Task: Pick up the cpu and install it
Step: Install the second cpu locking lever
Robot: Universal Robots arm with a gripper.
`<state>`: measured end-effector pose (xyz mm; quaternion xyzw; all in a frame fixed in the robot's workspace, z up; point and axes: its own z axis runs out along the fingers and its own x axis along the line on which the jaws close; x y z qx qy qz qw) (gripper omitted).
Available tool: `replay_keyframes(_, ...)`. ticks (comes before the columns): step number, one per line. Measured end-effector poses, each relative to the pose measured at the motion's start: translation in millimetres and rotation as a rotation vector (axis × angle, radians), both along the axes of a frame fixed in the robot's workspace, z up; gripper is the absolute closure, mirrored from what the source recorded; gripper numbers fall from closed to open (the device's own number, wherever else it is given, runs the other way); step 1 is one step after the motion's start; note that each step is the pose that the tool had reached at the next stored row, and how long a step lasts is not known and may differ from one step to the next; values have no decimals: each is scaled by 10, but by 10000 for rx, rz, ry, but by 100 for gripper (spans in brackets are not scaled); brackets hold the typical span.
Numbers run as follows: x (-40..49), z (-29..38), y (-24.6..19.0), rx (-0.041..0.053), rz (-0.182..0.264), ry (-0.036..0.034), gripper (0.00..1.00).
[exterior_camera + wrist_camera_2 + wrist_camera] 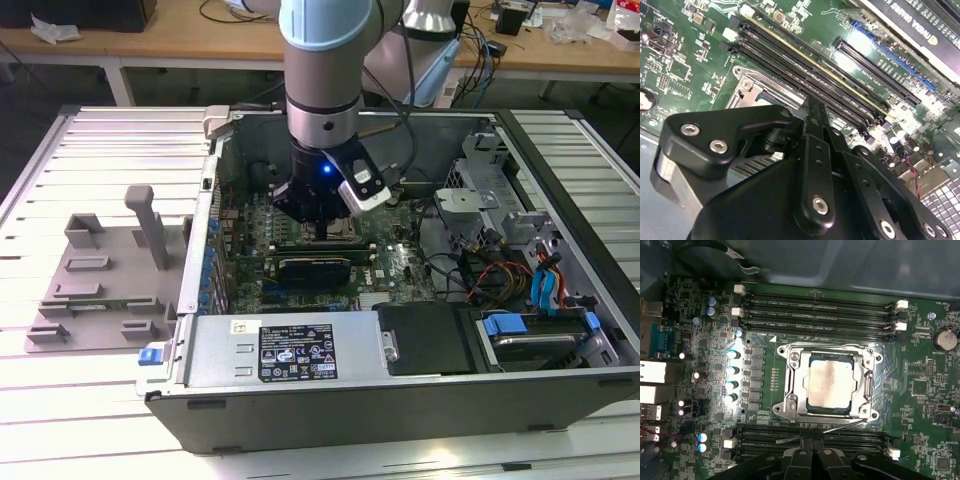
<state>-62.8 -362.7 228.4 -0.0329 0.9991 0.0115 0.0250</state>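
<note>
my pincer (812,446) hung just over the motherboard (705,405) with its fingers pressed together, nothing held. right past it in the first wrist view the cpu (831,384) sat flat in its socket frame (790,385), memory slots (820,307) beyond. all inside the open pc case (400,385) on the worktop (60,420).

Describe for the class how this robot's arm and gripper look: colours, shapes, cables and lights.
The arm is a thick round column with pale blue caps and a silver metal band. A black cable runs down beside it. A white and black camera module is clipped near the wrist, where a small blue light glows. The gripper is matt black, built of flat angular links joined by silver screws, narrowing to slim fingers.
</note>
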Motion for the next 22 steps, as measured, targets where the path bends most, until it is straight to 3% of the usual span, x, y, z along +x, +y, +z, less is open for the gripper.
replay_keyframes(1, -2, -1, -24, 26, -1, 0, 89)
replay_keyframes(2, -2, -5, -58, 500, -1, 0, 89)
replay_keyframes(3, -4, -14, -114, 631, 0, -1, 89)
replay_keyframes(6, -43, -38, -148, 734, -1, -1, 89)
replay_keyframes(10, -69, -89, -152, 872, -1, 5, 89)
replay_keyframes(12, -92, -108, -151, 986, -1, 3, 89)
replay_keyframes(16, -108, -126, -152, 1090, -1, 4, 89)
replay_keyframes(22, -113, -126, -219, 1204, -1, 4, 89)
